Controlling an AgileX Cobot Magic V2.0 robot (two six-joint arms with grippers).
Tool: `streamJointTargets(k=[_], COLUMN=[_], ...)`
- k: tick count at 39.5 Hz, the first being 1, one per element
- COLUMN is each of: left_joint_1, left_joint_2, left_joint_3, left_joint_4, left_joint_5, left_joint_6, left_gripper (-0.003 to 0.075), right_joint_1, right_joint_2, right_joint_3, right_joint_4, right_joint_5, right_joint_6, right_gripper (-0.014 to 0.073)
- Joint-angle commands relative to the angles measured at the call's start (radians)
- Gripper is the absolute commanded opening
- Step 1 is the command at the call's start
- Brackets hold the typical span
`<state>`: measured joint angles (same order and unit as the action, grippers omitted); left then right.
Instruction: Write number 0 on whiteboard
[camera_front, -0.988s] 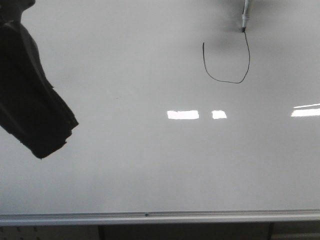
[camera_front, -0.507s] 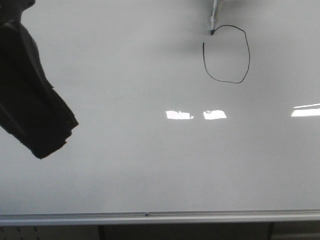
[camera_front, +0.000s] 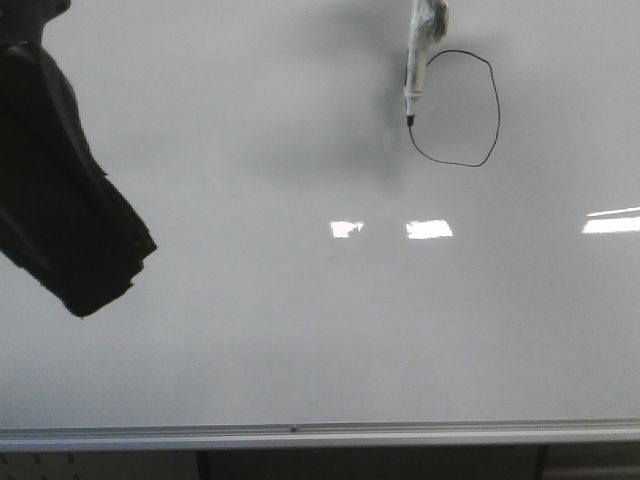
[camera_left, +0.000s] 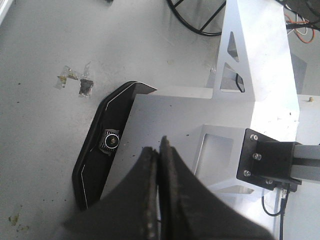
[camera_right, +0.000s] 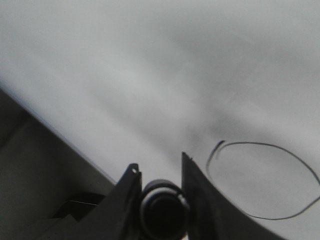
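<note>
In the front view, the whiteboard (camera_front: 250, 330) is filling nearly the whole picture, with its silver rail (camera_front: 320, 434) running along the near edge. The number 0 (camera_front: 456, 108) is sitting right of centre on the board as a thin black oval. The marker (camera_front: 417, 62) is pointing down at the oval's left side, its tip resting at or just above the line there. The loop is looking closed, so I judge the drawing to be essentially done; what is remaining seems to be lifting the pen clear. Whether the tip is touching the board cannot be told from here. The left arm (camera_front: 60, 190) is hanging as a dark shape at the left, well apart from the figure.

In the left wrist view, the left gripper (camera_left: 159, 165) is showing its two fingers pressed together with nothing between them, pointing down at a white frame (camera_left: 240, 100) and grey floor (camera_left: 45, 125), away from the board.

In the right wrist view, the right gripper (camera_right: 159, 185) is clamping the marker's dark round barrel (camera_right: 163, 206) between its fingers. The 0 (camera_right: 265, 181) is lying just beside them on the pale board (camera_right: 150, 75), with a small overlapping stroke at the end nearest the gripper, which suggests that the start and finish of the line are meeting.
</note>
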<state>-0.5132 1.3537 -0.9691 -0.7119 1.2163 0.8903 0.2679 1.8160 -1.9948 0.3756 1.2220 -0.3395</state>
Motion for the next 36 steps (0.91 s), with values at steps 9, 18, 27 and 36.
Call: streamJointTargets(k=[9,18,27,36], left_joint_1=[-0.008,-0.008,-0.008,-0.008], left_joint_2=[-0.032,-0.035,-0.035,-0.035], left_joint_3=[-0.03,-0.082,-0.128,-0.128], left_joint_4=[-0.092,-0.096,-0.166,-0.227], left_joint_5=[-0.002,-0.033,-0.146,-0.143], left_joint_6=[-0.003,-0.003,0.007,0.05], left_gripper=[-0.0018,0.0301,0.0692,0.0691], right_joint_1=[0.0,0.0,0.002,0.1], right_joint_2=[-0.122,-0.272,-0.361,-0.358], right_joint_3=[-0.051,0.255,0.579,0.62], right_joint_4=[0.199,0.292,0.639,0.703], right_joint_5=[0.116,0.115,0.114,0.043], right_joint_6=[-0.027,-0.108,-0.326,-0.378], right_gripper=[-0.0061,-0.0061,-0.0061,-0.0061])
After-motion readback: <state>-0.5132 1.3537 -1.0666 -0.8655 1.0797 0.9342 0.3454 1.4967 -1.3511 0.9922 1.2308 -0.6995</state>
